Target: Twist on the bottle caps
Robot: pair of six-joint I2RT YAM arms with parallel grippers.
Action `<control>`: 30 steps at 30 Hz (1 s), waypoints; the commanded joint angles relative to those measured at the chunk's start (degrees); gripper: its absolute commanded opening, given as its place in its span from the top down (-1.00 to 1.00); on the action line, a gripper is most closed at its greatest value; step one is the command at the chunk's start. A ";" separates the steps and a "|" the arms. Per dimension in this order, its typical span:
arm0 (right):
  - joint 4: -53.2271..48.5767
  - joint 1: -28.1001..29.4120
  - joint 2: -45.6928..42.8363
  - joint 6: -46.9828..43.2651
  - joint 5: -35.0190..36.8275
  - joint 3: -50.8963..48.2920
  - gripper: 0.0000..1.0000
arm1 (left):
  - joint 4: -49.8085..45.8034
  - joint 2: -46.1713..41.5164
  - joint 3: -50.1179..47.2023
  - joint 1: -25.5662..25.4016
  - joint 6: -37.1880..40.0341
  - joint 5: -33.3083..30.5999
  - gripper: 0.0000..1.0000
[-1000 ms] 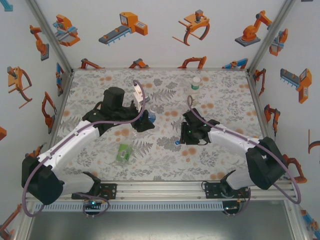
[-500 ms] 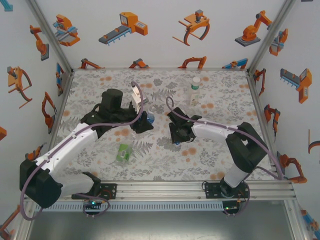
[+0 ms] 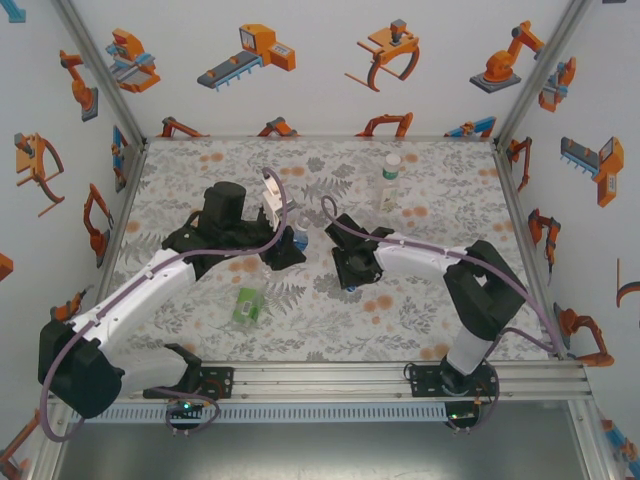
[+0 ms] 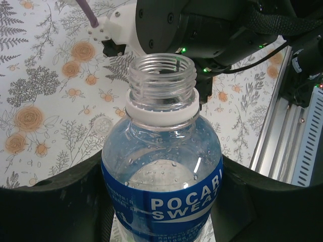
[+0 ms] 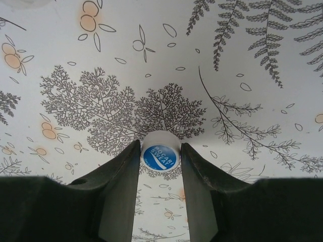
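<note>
Left wrist view: blue-labelled clear plastic bottle [image 4: 161, 166], upright, clamped about its body by the left end effector [image 4: 161, 212], which is closed against both sides. Its threaded neck is bare and faces up, presumably steadied to receive a cap. Contents: droplets on the inner wall; liquid level not determinable. Right wrist view: white round plastic cap [image 5: 160, 155] with a blue printed top, lying between the partly open fingers of the right end effector [image 5: 160, 166] on the floral-print table [image 5: 227, 75]. The printed face is toward the wrist, likely so the threaded side meets the neck. Top external view: green-labelled clear bottle [image 3: 247, 305] lying on its side; slim clear bottle with a green-and-white label [image 3: 390, 182] standing far back, white-topped.
</note>
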 commanded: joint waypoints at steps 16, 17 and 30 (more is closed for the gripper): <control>-4.38 0.87 1.90 0.39 0.29 2.52 0.20 | 1.48 -0.36 0.36 0.12 -0.47 1.33 1.00; -4.68 0.87 1.76 0.37 0.28 2.60 0.20 | 1.51 -0.32 0.40 0.11 -0.61 1.33 1.00; -4.61 0.95 1.21 0.35 -0.10 2.46 0.26 | 3.52 0.66 0.67 0.03 -1.79 2.49 1.00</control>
